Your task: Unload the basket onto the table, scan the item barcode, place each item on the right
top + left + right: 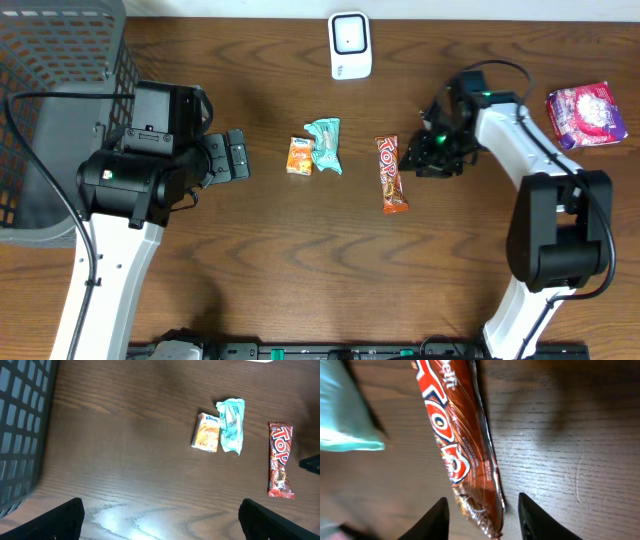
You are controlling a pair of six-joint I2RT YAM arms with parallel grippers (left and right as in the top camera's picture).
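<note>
White arms (108, 268), black joints (128, 185)

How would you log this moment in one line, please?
right tool: open, beside Top bar | bar: flat on table, away from scanner | left tool: open, empty

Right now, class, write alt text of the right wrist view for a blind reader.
A red Top chocolate bar lies on the table, one end just beyond the fingers of the open right claw. A teal packet shows at left.
</note>
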